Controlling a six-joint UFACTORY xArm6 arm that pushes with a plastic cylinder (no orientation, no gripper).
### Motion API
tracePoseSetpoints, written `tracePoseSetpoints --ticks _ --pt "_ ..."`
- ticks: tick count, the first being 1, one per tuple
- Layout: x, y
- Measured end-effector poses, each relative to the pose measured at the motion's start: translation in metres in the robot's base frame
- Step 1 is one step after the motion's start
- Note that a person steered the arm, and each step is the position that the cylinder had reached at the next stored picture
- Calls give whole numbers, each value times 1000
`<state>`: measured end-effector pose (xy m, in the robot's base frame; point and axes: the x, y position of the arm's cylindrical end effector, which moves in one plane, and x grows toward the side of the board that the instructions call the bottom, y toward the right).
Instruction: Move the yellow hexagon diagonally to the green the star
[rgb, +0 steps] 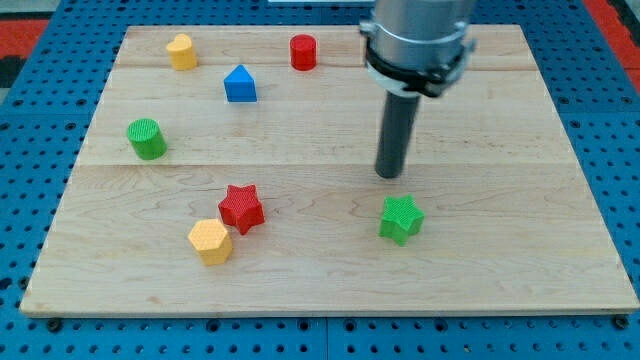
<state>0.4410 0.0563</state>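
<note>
My tip (389, 174), bare and holding nothing, sits just above the green star (401, 218); next I must circle behind the yellow hexagon (210, 241).

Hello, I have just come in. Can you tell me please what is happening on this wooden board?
A robot arm with a dark rod pushes blocks on a wooden board. My tip rests just above the green star, toward the view's top, not touching it. The yellow hexagon, the block to be moved, lies far to the view's left, against the red star. A green cylinder, blue block, red cylinder and another yellow block stand farther up.
</note>
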Motion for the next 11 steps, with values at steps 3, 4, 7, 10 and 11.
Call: tracePoseSetpoints --ticks 3,4,7,10,11 --pt "45 -258" --pt "103 -244" --pt "60 -97" --pt "94 -117" --pt "102 -101"
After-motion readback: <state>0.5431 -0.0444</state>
